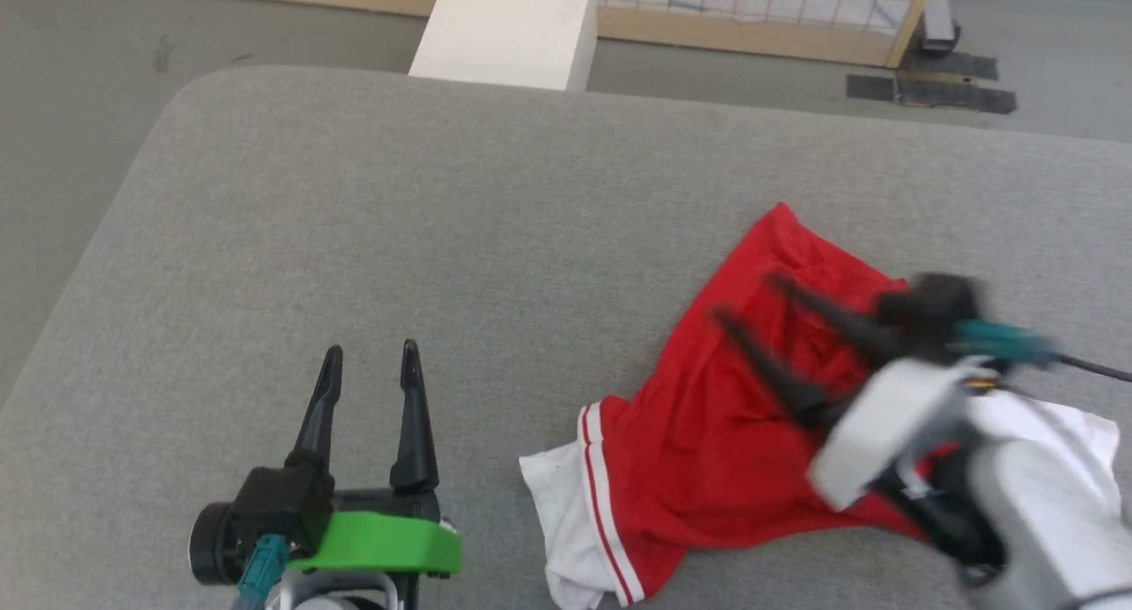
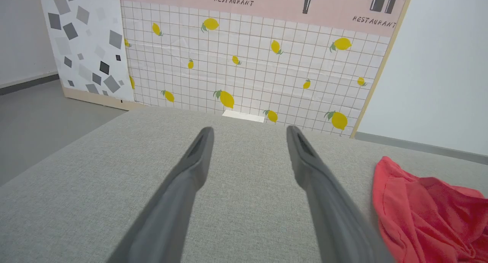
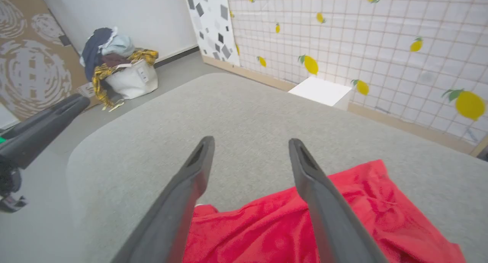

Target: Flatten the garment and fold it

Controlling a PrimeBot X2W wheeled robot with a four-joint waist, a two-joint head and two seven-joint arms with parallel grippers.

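Here's the garment (image 1: 707, 433), a red heap at about 4 o'clock in the head view. It's bunched and rumpled on the grey table (image 1: 442, 203), nowhere near flat. One white sleeve (image 1: 562, 495) with its striped trim pokes out toward 7 o'clock of the pile.

The right gripper (image 1: 747, 298) is over the red cloth, blurred, with its fingers spread and aimed toward 10 o'clock. The right wrist view confirms it: both fingers are wide apart with nothing between them, and red fabric lies just below. That looks like a quick pass above the body cloth on the way to a hold, so the pile can be pulled open.

The left gripper (image 1: 370, 352) sits at 7 o'clock over bare table, well apart from the shirt. Its fingers are also spread and empty, pointing to 12 o'clock. It seems parked there to keep the lane free.

By my read the flattening is barely begun. The next hold should catch a single layer at an edge, or the bunch just drags.
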